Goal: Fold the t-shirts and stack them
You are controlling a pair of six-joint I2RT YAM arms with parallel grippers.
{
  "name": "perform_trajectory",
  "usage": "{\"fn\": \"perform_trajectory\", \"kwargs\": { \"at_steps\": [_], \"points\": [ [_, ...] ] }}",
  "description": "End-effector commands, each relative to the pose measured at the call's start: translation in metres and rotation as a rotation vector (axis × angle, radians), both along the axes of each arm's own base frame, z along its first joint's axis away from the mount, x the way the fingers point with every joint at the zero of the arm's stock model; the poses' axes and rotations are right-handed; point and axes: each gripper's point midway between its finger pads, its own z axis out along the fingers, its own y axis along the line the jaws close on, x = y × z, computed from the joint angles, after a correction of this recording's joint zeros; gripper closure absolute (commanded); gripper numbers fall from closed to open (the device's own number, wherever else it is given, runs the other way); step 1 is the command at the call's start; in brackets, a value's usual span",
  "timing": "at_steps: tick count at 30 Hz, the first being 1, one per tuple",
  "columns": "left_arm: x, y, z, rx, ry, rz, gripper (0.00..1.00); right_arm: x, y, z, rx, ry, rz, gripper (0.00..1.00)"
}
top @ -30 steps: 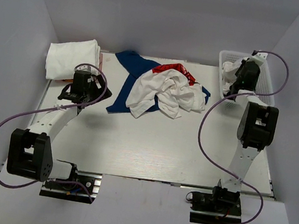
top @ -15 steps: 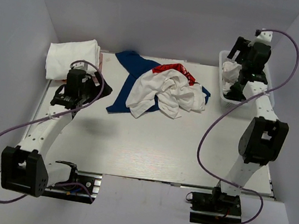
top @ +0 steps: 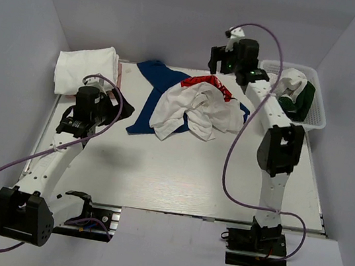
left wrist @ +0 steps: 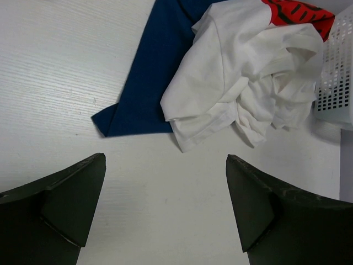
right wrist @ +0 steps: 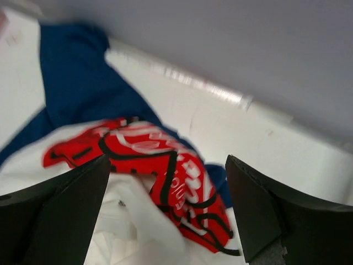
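Observation:
A loose pile of t-shirts lies mid-table: a navy one point(top: 148, 95) spread underneath, a crumpled white one point(top: 197, 112) on top, its red print with white lettering point(top: 206, 82) at the back. My left gripper point(top: 101, 109) hovers left of the pile, open and empty; its wrist view shows the navy corner point(left wrist: 143, 83) and white cloth point(left wrist: 242, 77) ahead of the gripper point(left wrist: 165, 165). My right gripper point(top: 220, 60) hangs open above the pile's back edge. Between and below its jaws, in the right wrist view point(right wrist: 168, 165), is the white shirt's red print point(right wrist: 182, 171).
A folded white shirt point(top: 85, 69) sits at the back left corner. The white lattice basket point(top: 319, 114) stands at the back right, holding white cloth point(top: 291, 80) and dark green cloth point(top: 301, 101). Grey walls enclose the table on three sides.
My right arm has lifted out of the basket and swung left over the back of the pile, its jaws now open. My left gripper has risen slightly.

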Motion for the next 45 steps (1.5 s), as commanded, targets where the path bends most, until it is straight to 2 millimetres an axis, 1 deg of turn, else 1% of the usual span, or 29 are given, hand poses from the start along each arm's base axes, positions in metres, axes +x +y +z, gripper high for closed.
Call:
{"fn": "perform_trajectory", "kwargs": {
  "at_steps": [1,7,8,10,11,13,14,15,16,18,19,21,22,24,25,26,27,29,30,31,32,34,35,37,40,42,43,44,45],
  "points": [
    [-0.006,-0.006,0.002,-0.018,-0.015,-0.031,0.0,-0.01,0.006,-0.081,-0.146,0.166,-0.026,0.1],
    [-0.01,-0.012,-0.012,-0.04,0.018,-0.057,0.0,-0.004,0.017,-0.135,-0.168,0.24,-0.074,0.1],
    [-0.013,-0.014,-0.016,-0.046,0.028,-0.07,0.0,-0.009,0.028,-0.138,-0.164,0.252,-0.064,0.19],
    [-0.013,-0.014,-0.015,-0.054,0.031,-0.065,0.0,-0.015,0.032,-0.135,-0.168,0.266,-0.061,0.46],
    [-0.016,-0.014,-0.022,-0.052,0.05,-0.065,0.0,-0.019,0.035,-0.129,-0.164,0.261,-0.061,0.74],
    [-0.017,-0.015,-0.018,-0.059,0.039,-0.074,0.0,-0.021,0.03,-0.088,-0.144,0.174,-0.11,0.9],
    [-0.018,-0.02,-0.019,-0.073,0.033,-0.098,0.0,-0.032,0.028,-0.076,-0.144,0.158,-0.121,1.0],
    [-0.019,-0.022,-0.012,-0.09,0.013,-0.106,0.0,-0.029,0.027,-0.054,-0.117,0.098,-0.157,1.0],
    [-0.021,-0.024,-0.01,-0.096,0.0,-0.115,0.0,-0.033,0.018,-0.022,-0.097,0.037,-0.2,1.0],
    [-0.019,-0.024,-0.008,-0.096,-0.009,-0.115,0.0,-0.046,0.009,0.011,-0.039,-0.01,-0.234,1.0],
    [-0.02,-0.024,-0.004,-0.105,-0.017,-0.112,0.0,-0.051,0.004,0.044,0.003,-0.07,-0.252,1.0],
    [-0.021,-0.024,-0.006,-0.104,-0.008,-0.111,0.0,-0.064,-0.009,0.072,0.029,-0.126,-0.276,1.0],
    [-0.021,-0.024,-0.006,-0.104,-0.008,-0.111,0.0,-0.069,-0.016,0.104,0.067,-0.214,-0.28,1.0],
    [-0.023,-0.024,-0.008,-0.103,0.001,-0.111,0.0,-0.08,-0.031,0.144,0.119,-0.306,-0.319,1.0],
    [-0.023,-0.024,-0.008,-0.103,0.001,-0.111,0.0,-0.084,-0.047,0.178,0.108,-0.404,-0.353,1.0],
    [-0.021,-0.024,-0.006,-0.104,-0.008,-0.111,0.0,-0.084,-0.051,0.189,0.111,-0.427,-0.365,1.0],
    [-0.017,-0.022,-0.002,-0.105,-0.021,-0.103,0.0,-0.092,-0.057,0.229,0.145,-0.494,-0.372,1.0],
    [-0.012,-0.022,0.005,-0.105,-0.032,-0.103,0.0,-0.083,-0.072,0.239,0.13,-0.515,-0.423,1.0],
    [-0.008,-0.02,0.009,-0.098,-0.034,-0.088,0.0,-0.09,-0.088,0.276,0.17,-0.58,-0.477,1.0],
    [-0.006,-0.018,0.007,-0.091,-0.02,-0.077,0.0,-0.082,-0.096,0.276,0.154,-0.592,-0.515,1.0],
    [-0.004,-0.017,0.011,-0.087,-0.03,-0.069,0.0,-0.085,-0.113,0.296,0.191,-0.66,-0.584,1.0],
    [-0.001,-0.013,0.01,-0.076,-0.021,-0.048,0.0,-0.086,-0.146,0.308,0.185,-0.716,-0.691,1.0],
    [-0.001,-0.013,0.01,-0.076,-0.021,-0.048,0.0,-0.091,-0.154,0.325,0.214,-0.777,-0.713,1.0],
    [0.001,-0.009,0.006,-0.063,-0.014,-0.025,0.0,-0.088,-0.181,0.341,0.222,-0.823,-0.774,1.0],
    [0.005,-0.004,0.009,-0.049,-0.016,0.0,0.0,-0.081,-0.213,0.353,0.199,-0.861,-0.849,1.0],
    [0.008,-0.003,0.011,-0.037,-0.02,0.004,0.0,-0.076,-0.238,0.351,0.16,-0.871,-0.901,1.0],
    [0.01,-0.001,0.008,-0.031,-0.012,0.014,0.0,-0.069,-0.242,0.345,0.137,-0.864,-0.901,1.0],
    [0.011,-0.001,0.004,-0.03,-0.003,0.014,0.0,-0.064,-0.26,0.336,0.113,-0.845,-0.934,1.0],
    [0.011,-0.001,0.004,-0.03,-0.003,0.014,0.0,-0.057,-0.268,0.323,0.095,-0.821,-0.946,1.0]
  ]
}}
